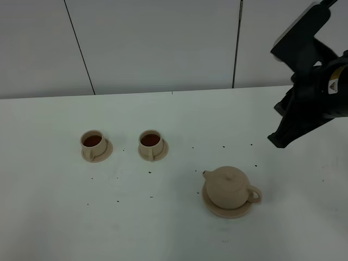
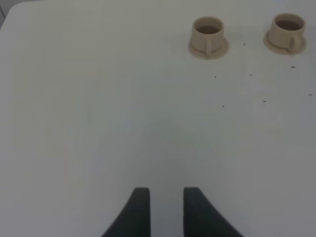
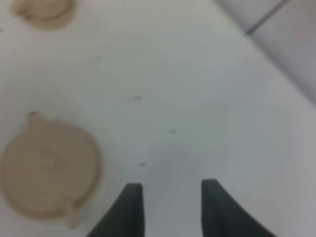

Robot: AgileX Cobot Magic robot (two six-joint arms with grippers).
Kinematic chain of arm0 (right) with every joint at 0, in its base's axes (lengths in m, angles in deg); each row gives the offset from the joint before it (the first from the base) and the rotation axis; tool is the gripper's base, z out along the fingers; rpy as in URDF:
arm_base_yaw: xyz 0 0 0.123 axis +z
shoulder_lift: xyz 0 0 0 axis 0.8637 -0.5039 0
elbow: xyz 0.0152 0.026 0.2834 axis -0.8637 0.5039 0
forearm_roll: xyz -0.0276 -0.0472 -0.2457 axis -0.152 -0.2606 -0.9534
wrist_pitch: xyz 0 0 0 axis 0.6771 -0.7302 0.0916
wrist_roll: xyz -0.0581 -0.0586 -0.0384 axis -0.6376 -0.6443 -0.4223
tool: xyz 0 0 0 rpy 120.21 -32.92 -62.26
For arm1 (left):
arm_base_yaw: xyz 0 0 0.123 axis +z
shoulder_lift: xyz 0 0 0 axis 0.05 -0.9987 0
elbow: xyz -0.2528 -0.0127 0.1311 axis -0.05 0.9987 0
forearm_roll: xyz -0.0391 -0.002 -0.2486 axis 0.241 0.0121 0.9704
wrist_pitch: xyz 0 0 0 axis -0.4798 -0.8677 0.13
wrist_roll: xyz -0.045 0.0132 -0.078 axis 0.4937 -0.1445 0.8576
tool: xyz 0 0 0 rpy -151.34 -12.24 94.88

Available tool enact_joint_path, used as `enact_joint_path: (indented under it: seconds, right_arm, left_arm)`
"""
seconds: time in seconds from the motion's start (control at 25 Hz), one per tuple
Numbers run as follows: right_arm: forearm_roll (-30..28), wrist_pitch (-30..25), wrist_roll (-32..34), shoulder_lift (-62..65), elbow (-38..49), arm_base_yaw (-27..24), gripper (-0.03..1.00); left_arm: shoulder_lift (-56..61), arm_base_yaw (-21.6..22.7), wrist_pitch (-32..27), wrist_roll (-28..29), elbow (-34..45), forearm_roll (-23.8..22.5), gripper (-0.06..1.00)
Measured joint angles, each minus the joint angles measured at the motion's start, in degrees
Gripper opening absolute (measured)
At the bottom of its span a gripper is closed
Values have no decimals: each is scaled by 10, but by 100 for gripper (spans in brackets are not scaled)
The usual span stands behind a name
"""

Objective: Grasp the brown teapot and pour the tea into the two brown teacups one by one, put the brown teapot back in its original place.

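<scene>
The brown teapot sits upright on its flat round saucer on the white table, lid on, spout toward ten o'clock and loop handle toward three o'clock as seen from the high camera. Nothing touches it. The two brown teacups stand well apart from the pot, out at ten to eleven o'clock of it, each on its own small saucer and each showing dark liquid inside; I judge the pouring done and the pot back in its place. Dark specks lie scattered on the table between the cups and the pot. The right gripper hangs above the table at about two o'clock of the pot, clear of it, jaws parted with bare table between them and nothing held. The left gripper hovers over empty table, the cups far ahead of it, its jaws a narrow gap apart and empty. Risk from here: a careless sweep of the right arm low over the table could clip the pot's handle and tip or drag it off its saucer; a left arm advance could knock a full cup and spill it.
</scene>
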Motion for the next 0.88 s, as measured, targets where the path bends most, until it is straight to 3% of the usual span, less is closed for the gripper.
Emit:
enact_joint_path:
  seconds: [0.16,0.36,0.6,0.88]
  right_arm:
    - [-105,3,114,48,17,0,24]
    - [-246,14,245,135,98,-6,23]
    - [-265,47,292,264,172,-36,23]
    - [-261,0,293,331,173,-39,24]
  left_arm:
    - [0,0,0,0,0,0,24]
    - [0,0,0,0,0,0,24]
    - [0,0,0,0,0,0,24]
    - [0,0,0,0,0,0,24]
